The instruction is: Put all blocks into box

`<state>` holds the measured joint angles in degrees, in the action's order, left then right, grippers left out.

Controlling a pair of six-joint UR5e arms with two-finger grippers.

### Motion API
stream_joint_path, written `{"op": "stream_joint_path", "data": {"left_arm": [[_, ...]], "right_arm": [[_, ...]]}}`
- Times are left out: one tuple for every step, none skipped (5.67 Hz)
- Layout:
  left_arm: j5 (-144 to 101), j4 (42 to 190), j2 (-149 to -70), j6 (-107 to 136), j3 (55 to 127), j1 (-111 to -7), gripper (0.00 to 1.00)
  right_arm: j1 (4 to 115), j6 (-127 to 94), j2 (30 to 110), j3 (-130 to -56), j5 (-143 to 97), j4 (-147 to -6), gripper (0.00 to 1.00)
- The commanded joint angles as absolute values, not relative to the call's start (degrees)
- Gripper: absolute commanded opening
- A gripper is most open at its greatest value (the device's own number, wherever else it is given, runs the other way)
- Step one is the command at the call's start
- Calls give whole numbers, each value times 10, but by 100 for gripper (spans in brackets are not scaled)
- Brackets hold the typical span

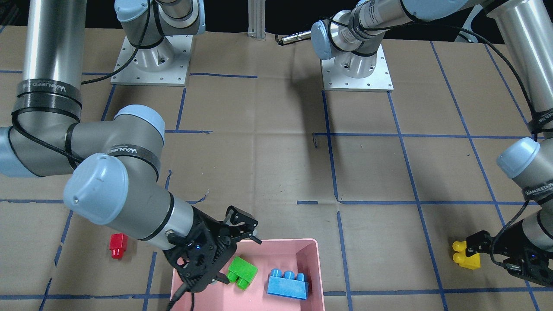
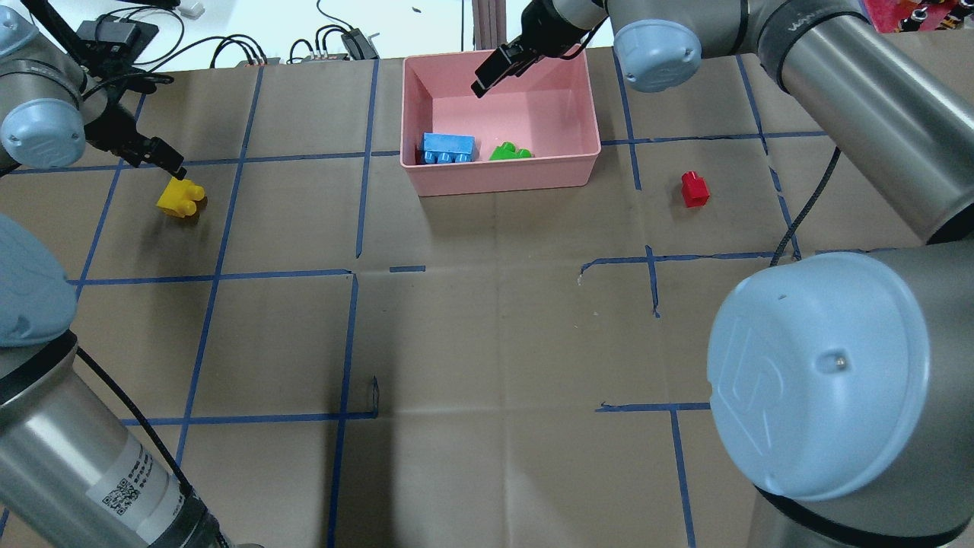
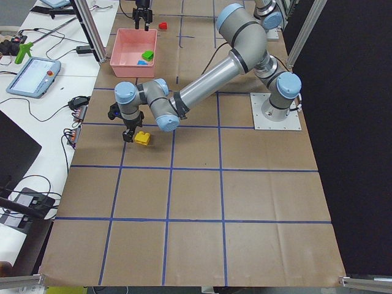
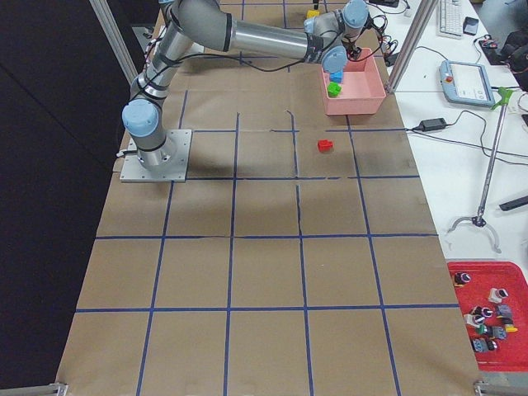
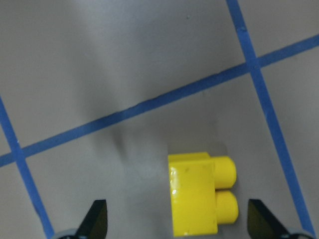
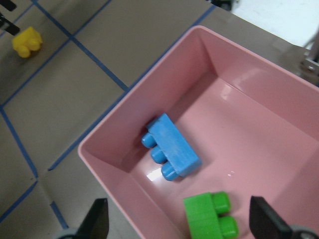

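The pink box (image 1: 319, 259) holds the green brick (image 1: 242, 271) and the blue brick (image 1: 287, 284); both also show in the right wrist view, green (image 6: 209, 216) and blue (image 6: 170, 147). My right gripper (image 1: 239, 259) is open and empty above the box, over the green brick. The red brick (image 2: 694, 188) lies on the table to the right of the box. The yellow brick (image 2: 181, 198) lies far left. My left gripper (image 5: 179, 221) is open just above it, the brick (image 5: 199, 199) lying between the fingertips' line.
Brown paper with blue tape lines covers the table (image 2: 487, 342). Both arm bases (image 1: 151, 60) stand at the robot's side. Cables and devices lie beyond the far edge (image 2: 228, 46).
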<state>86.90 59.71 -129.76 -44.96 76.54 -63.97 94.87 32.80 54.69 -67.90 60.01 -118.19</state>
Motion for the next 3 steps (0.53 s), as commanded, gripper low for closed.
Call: {"op": "stream_joint_path", "data": {"left_arm": [[869, 594, -1312, -439, 768, -643, 98], [869, 594, -1313, -441, 773, -641, 98], [868, 594, -1321, -441, 784, -639, 98]], "right_arm": [[888, 326, 603, -681, 708, -1100, 100], [848, 296, 620, -684, 779, -1055, 100], [823, 247, 610, -692, 872, -1018, 100]]}}
